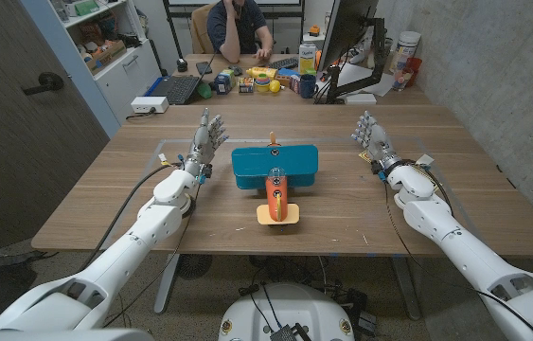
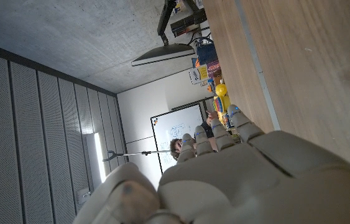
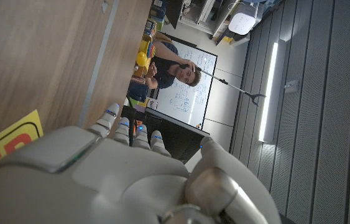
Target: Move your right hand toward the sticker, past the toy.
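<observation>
A toy plane [image 1: 275,180] with a teal wing and an orange body sits at the middle of the wooden table [image 1: 342,223]. My right hand [image 1: 372,137] hovers above the table to the right of the toy, fingers apart and pointing forward, holding nothing. A small sticker [image 1: 424,159] lies just left of that wrist. In the right wrist view it shows as a yellow sticker with red print [image 3: 7,140] beside my right hand [image 3: 125,180]. My left hand [image 1: 207,137] stands to the left of the toy, fingers spread and empty, and its palm [image 2: 237,174] fills the lower left wrist view.
A person [image 1: 238,28] sits at a desk beyond the table's far edge. On that desk are a laptop [image 1: 173,90], a monitor [image 1: 346,38] and several small colourful items [image 1: 266,80]. Thin tape lines [image 1: 164,144] mark the tabletop.
</observation>
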